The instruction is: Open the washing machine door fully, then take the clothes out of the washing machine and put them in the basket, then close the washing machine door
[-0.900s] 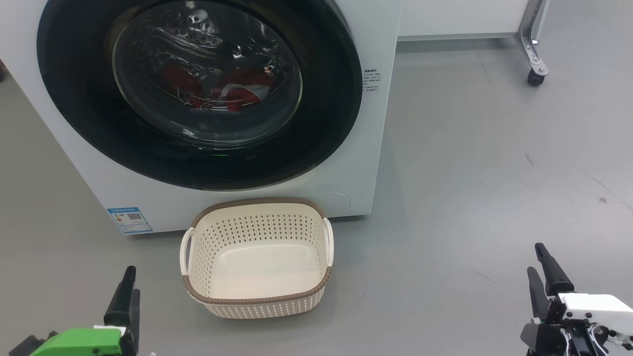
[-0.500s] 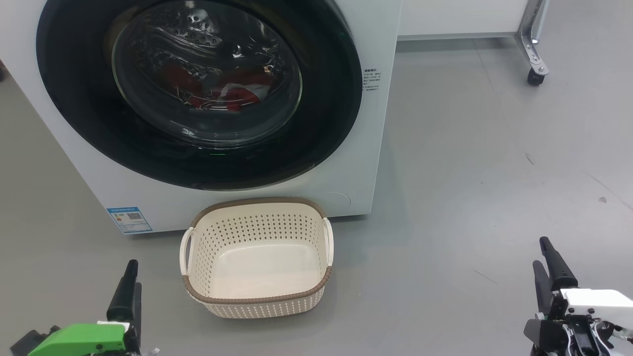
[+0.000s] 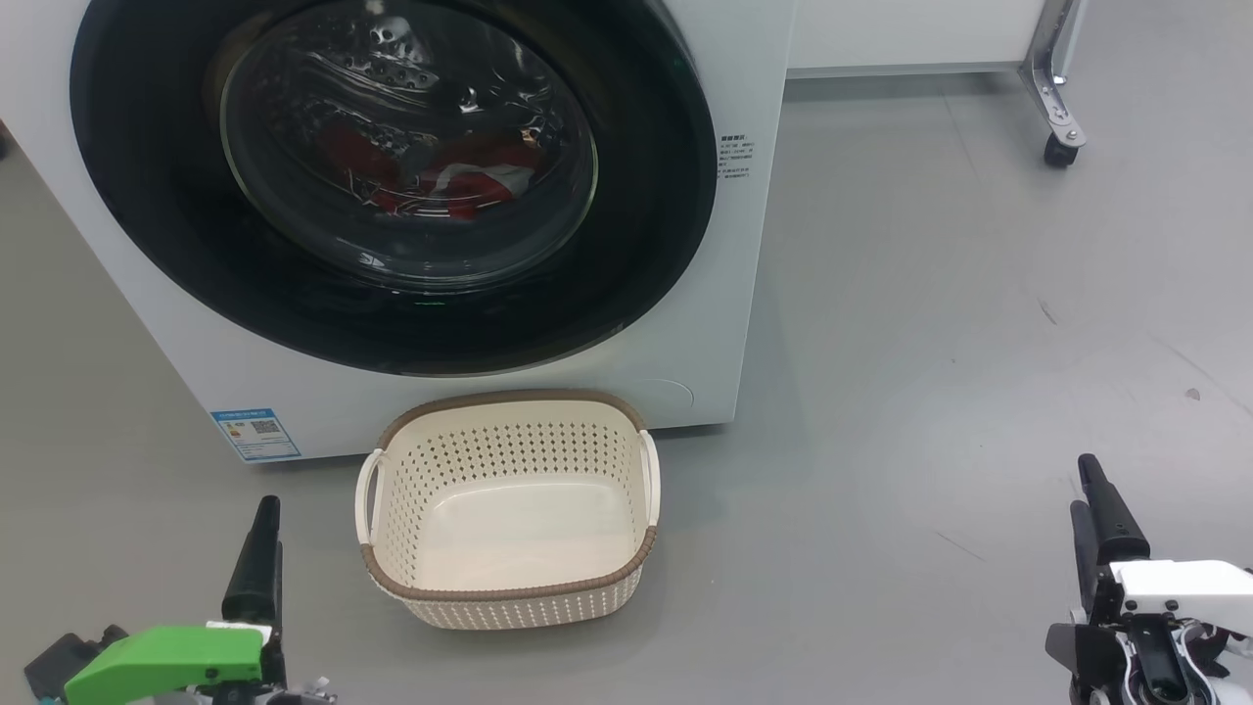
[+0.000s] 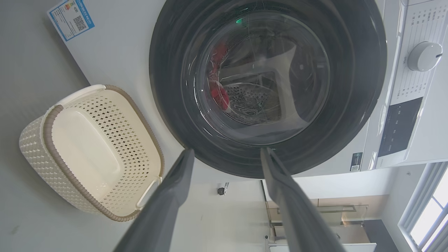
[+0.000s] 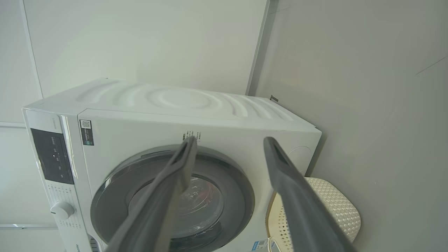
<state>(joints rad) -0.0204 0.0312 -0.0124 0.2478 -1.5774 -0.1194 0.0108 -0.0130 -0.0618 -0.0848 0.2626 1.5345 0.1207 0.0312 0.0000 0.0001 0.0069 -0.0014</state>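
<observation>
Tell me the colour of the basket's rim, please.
Brown, with a woven look; the basket rim shows best in the head view.

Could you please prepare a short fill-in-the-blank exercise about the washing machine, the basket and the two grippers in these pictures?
1. The washing machine door is ____.
2. The basket, standing on the floor in front of the washing machine, is ____.
3. The clothes behind the door's glass are mainly ____ in colour.
4. The left gripper and the right gripper both have their jaws ____.

Missing words: closed; empty; red; open.
</observation>
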